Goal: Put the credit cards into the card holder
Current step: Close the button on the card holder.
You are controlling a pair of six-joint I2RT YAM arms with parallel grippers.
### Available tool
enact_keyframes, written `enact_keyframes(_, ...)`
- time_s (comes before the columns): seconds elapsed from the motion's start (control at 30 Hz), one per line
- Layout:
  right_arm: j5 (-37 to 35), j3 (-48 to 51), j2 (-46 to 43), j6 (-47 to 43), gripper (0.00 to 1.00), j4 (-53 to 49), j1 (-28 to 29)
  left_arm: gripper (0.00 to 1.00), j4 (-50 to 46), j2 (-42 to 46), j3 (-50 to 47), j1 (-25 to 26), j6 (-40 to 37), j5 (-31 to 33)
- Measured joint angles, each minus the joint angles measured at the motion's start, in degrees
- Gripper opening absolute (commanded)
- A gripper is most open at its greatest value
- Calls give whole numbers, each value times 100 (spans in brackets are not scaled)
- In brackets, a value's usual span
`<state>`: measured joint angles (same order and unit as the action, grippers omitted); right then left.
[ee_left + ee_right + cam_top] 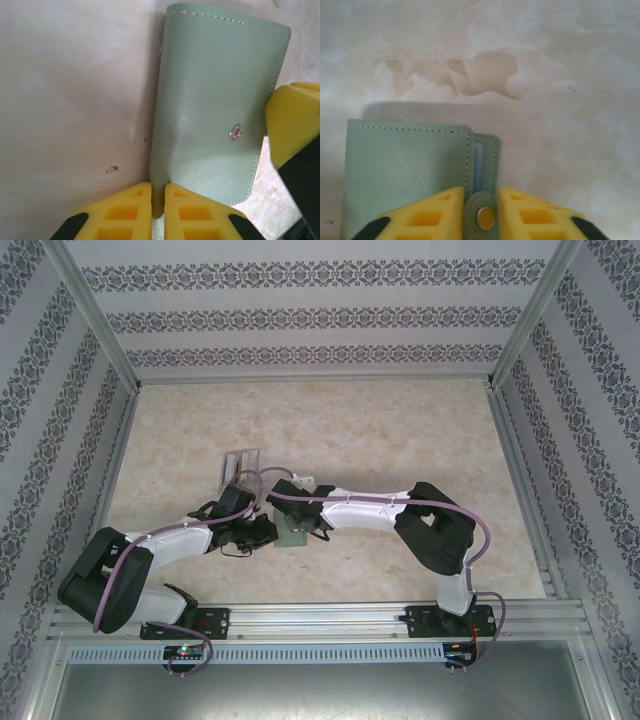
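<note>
About to grip the card holder (210, 100) from two sides: left pincer (158, 194) not yet clenched on its near edge, right pincer (481, 201) closing around the unfastened snap tab (485, 218). Holder folded, sage-green, mid-worktop (400, 430), just beside a clear stand (240, 465).

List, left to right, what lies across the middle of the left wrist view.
Bare table → sage-green card holder → right gripper's yellow finger at the right edge.
</note>
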<state>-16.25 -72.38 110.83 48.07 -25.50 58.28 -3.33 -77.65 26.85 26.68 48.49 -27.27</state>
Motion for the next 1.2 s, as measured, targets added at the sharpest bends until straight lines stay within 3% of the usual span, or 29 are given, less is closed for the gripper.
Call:
enact_keyframes(0.1, -48, 0, -2, -11, 17, -2, 0, 11, 24, -11, 0, 0, 2, -17)
enact_keyframes(0.3, -90, 24, -52, -66, 0, 20, -2, 11, 87, -52, 0, 7, 4, -63)
enact_keyframes(0.93, 46, 686, -852, -98, 0, 614, -2, 5, 170, -107, 0, 39, 33, -103)
enact_keyframes(1.2, 629, 785, -675, -245, 0, 1182, -2, 4, 177, -181, 50, 70, 48, -105)
